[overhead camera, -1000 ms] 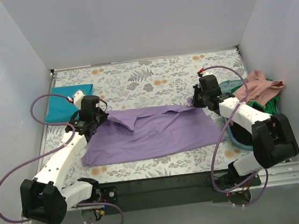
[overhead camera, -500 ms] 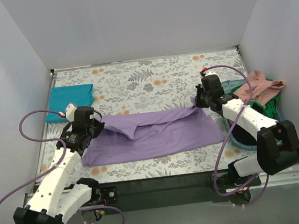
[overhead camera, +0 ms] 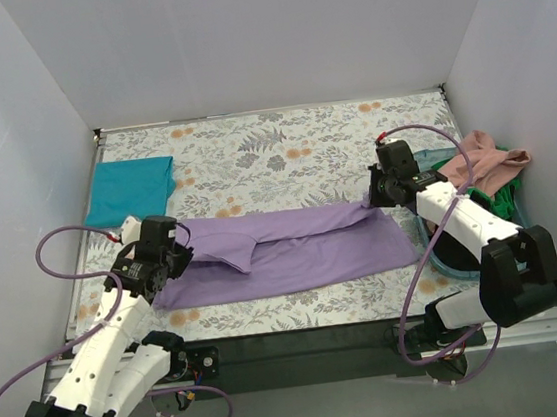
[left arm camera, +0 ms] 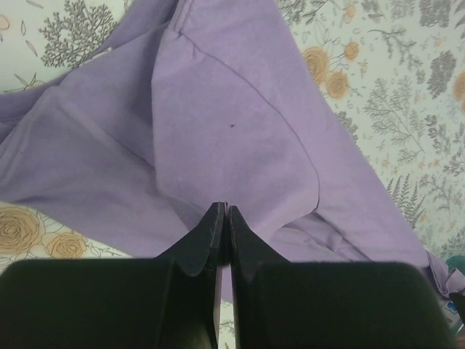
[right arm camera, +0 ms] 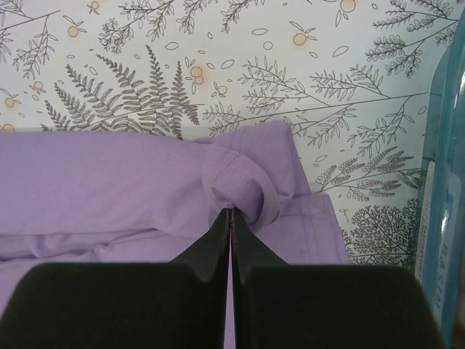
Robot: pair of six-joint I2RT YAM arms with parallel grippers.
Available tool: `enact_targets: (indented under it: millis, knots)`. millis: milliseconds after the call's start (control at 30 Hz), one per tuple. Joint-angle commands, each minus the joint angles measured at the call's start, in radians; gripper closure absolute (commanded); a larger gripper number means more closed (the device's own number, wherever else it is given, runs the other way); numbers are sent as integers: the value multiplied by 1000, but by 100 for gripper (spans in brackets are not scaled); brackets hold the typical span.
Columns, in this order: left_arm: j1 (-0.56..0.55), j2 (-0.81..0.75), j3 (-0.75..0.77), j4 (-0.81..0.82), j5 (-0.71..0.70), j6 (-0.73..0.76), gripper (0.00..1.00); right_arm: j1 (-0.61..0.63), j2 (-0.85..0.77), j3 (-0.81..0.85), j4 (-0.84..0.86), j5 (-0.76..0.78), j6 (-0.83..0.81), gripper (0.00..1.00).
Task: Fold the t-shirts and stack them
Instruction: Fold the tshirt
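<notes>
Teal tee (overhead camera: 133,188) lay folded, 10 o'clock. Purple tee (overhead camera: 293,247) was mid-fold, left fingers (left arm camera: 222,217) and right fingers (right arm camera: 227,222) clamped on it. Pink tee (overhead camera: 490,162) and green tee (overhead camera: 504,201) waited unfolded, 3 o'clock.

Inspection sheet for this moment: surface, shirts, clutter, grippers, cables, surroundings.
Surface: floral cloth, lying flat.
Job's things: purple t-shirt spread at centre, far edge folded over; teal t-shirt folded, far left; pink t-shirt and green t-shirt heaped at the tub.
Clutter: blue tub, right edge.
Grippers: left gripper and right gripper both shut on the purple t-shirt's ends.
Cables: purple cables loop off both arms.
Surroundings: plain grey walls.
</notes>
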Motion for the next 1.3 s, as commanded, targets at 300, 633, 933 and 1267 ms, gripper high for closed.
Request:
enact_targets:
  millis: [300, 633, 933, 1267]
  knots:
    - [-2, -30, -23, -165, 36, -103, 37, -6, 26, 33, -87, 104, 4, 96]
    - [-2, -127, 43, -167, -16, -110, 9, -11, 26, 60, -170, 267, 58, 42]
    - [-3, 70, -3, 132, 70, 29, 2, 268, -192, -53, 30, -44, 48, 1]
    - [18, 275, -78, 343, 102, 77, 2, 711, 64, -11, 342, -100, 237, 12]
